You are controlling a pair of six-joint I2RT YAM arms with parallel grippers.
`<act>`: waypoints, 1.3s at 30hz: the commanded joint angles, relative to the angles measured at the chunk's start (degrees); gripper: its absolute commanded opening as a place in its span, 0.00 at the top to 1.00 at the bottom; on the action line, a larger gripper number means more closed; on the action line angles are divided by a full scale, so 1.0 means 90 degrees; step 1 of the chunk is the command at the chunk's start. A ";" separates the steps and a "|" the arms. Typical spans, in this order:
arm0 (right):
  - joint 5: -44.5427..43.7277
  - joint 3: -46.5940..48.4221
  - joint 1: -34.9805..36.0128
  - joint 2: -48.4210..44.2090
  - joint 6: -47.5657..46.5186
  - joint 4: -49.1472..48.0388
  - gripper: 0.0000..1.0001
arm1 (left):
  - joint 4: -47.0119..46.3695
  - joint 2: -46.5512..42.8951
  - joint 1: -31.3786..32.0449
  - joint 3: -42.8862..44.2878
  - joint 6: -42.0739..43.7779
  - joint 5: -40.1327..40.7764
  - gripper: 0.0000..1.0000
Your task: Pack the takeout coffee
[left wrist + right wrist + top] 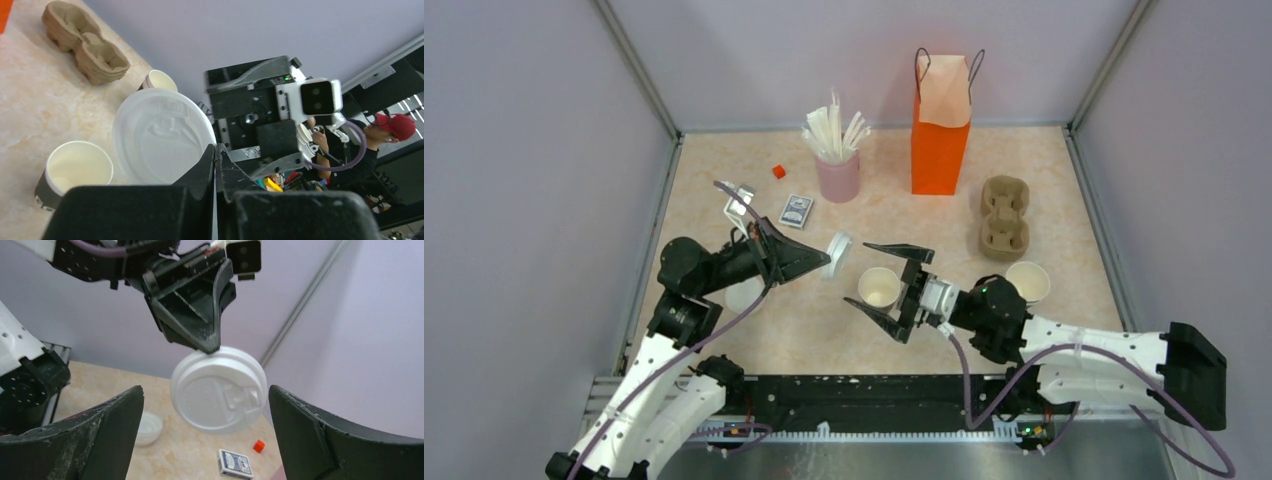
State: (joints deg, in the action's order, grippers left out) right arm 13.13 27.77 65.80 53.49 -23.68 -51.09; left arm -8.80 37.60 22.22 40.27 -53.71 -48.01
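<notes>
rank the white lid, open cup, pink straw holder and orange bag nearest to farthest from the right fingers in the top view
1. open cup, seen between the fingers of the right gripper
2. white lid, just left, held by the left gripper
3. pink straw holder, farther back
4. orange bag, back right

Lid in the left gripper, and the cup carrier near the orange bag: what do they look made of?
The lid, pinched at its rim by the left gripper, looks like thin moulded white plastic: smooth, slightly glossy, with an embossed sip tab. The cup carrier looks like moulded paper pulp: matte tan, rough-looking, with soft rounded wells.
</notes>
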 commanded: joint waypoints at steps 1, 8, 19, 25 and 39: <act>-0.0608 0.0258 0.0193 0.0448 -0.0892 -0.0630 0.07 | -0.1029 -0.0091 -0.0003 -0.0062 -0.0485 -0.0317 1.00; -0.1409 0.0131 0.0363 0.0825 -0.1398 -0.1437 0.06 | -0.1228 -0.0046 -0.0006 -0.0175 -0.0801 -0.0335 1.00; -0.0692 0.0479 0.0381 0.0882 -0.1570 -0.0274 0.06 | -0.1254 0.0008 -0.0004 -0.0233 -0.0792 -0.0420 1.00; -0.0900 0.0549 0.0426 0.1039 -0.1631 -0.0383 0.06 | -0.1241 0.0015 0.0001 -0.0290 -0.0763 -0.0523 1.00; -0.0819 0.0437 0.0431 0.1019 -0.1675 -0.0525 0.14 | -0.0963 -0.0013 -0.0002 -0.0167 -0.0575 -0.0496 1.00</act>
State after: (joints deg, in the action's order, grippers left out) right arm 4.21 30.20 68.64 63.13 -38.44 -53.45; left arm -16.67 37.76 22.22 37.76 -60.05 -51.62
